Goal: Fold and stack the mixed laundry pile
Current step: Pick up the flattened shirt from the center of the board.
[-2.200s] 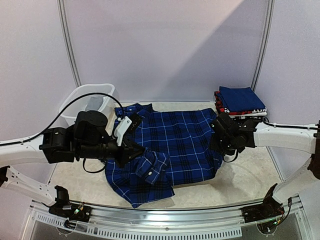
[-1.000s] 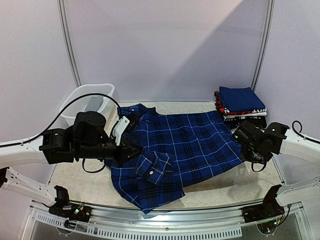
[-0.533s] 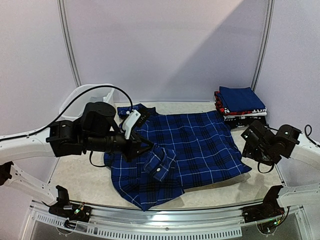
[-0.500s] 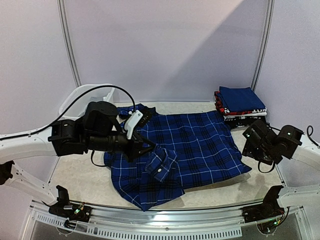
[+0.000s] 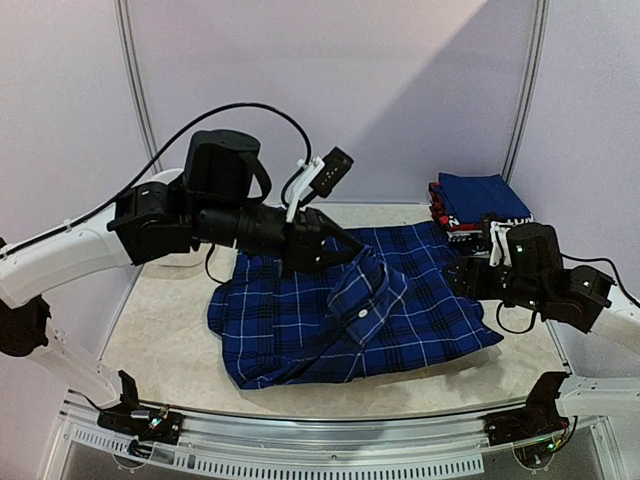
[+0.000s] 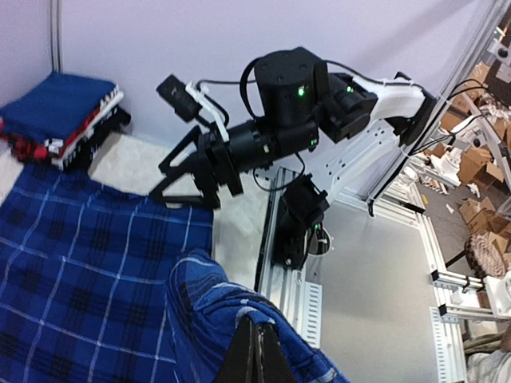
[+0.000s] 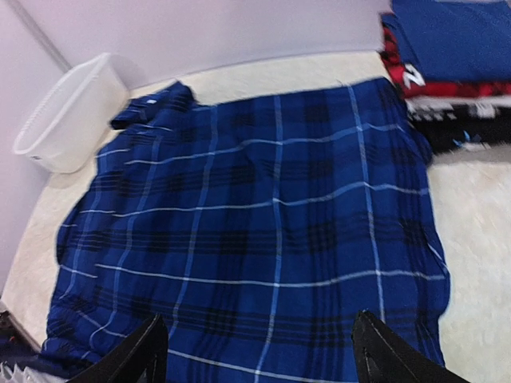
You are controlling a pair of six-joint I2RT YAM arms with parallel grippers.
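Pale tabletop (image 5: 160, 320), plaid shirt (image 5: 300, 325) spread mid-table. Your left gripper (image 5: 352, 246) is clamped on what looks like the sleeve (image 5: 372, 290), held up over the body. Your right gripper (image 5: 462, 280) is gaping and empty. Pull too far and the unpinned shirt bunches.

White plastic basket (image 7: 68, 112) at far left of beige tabletop (image 5: 160, 320), pale lilac backdrop (image 5: 330, 80), cardboard boxes (image 6: 467, 163)
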